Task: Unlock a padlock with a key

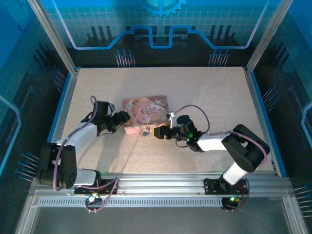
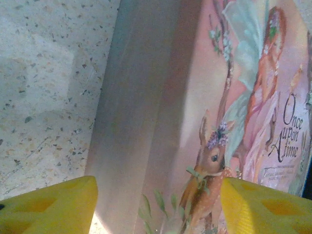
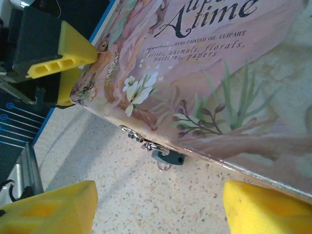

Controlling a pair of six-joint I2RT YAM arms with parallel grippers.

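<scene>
Speckled table (image 1: 214, 92), blue-lit walls (image 1: 161, 19) — left jaws apart at pink box (image 2: 170, 122), right jaws apart near padlock (image 3: 168, 157).

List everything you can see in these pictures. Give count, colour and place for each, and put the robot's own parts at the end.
box: one, pink with an illustrated lid, middle of the table
padlock: one, dark bluish body with silvery metal, hanging at the box's near edge
clasp: one, silvery, on the box's near edge, beside the padlock
table: one, speckled beige, under everything
left arm: one, black and white, reaching to the box's left end
right arm: one, black and white, reaching towards the padlock
left gripper: one, yellow fingers, open, at the box's left end
right gripper: one, yellow fingers, open, facing the padlock
</scene>
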